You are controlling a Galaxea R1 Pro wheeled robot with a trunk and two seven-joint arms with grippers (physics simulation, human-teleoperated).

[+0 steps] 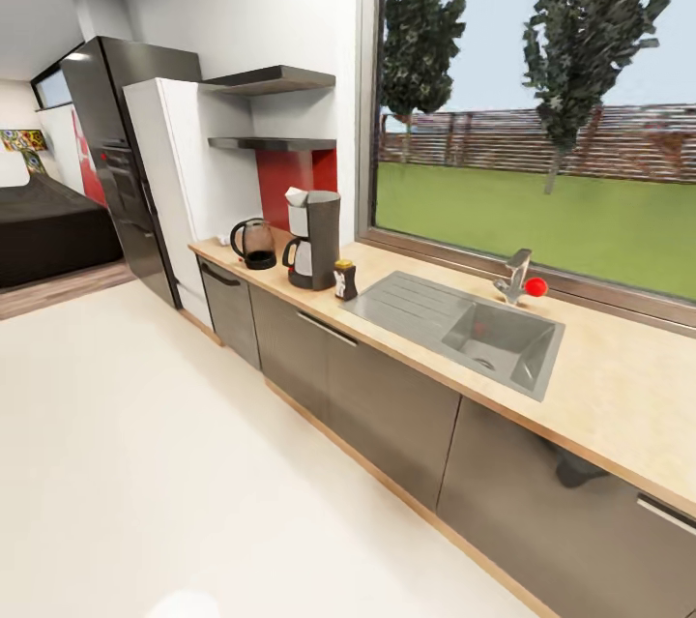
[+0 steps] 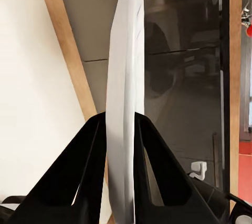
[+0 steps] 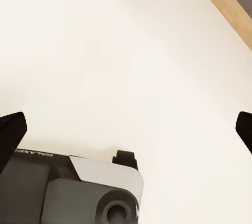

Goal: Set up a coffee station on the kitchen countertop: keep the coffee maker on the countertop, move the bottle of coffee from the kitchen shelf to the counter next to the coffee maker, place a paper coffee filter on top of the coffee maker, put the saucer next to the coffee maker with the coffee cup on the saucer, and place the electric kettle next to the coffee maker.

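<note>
On the wooden countertop (image 1: pixel 619 396) stands the dark coffee maker (image 1: pixel 316 246), with a white paper filter (image 1: pixel 297 197) on its top. A glass electric kettle (image 1: pixel 255 244) sits on one side of it and the small bottle of coffee (image 1: pixel 345 279) on the other, towards the sink. My left gripper (image 2: pixel 122 129) is shut on a thin white saucer (image 2: pixel 126 77), seen edge-on between the black fingers (image 2: pixel 89 155). It hangs in front of a dark cabinet door. My right gripper (image 3: pixel 128 129) is open over the pale floor, holding nothing.
A steel sink (image 1: pixel 483 333) with a faucet (image 1: pixel 515 275) and a small red object (image 1: pixel 535 286) lies right of the bottle. Two dark wall shelves (image 1: pixel 275 143) hang above the kettle. A white fridge (image 1: pixel 169 183) ends the counter; grey cabinets (image 1: pixel 387 405) run below.
</note>
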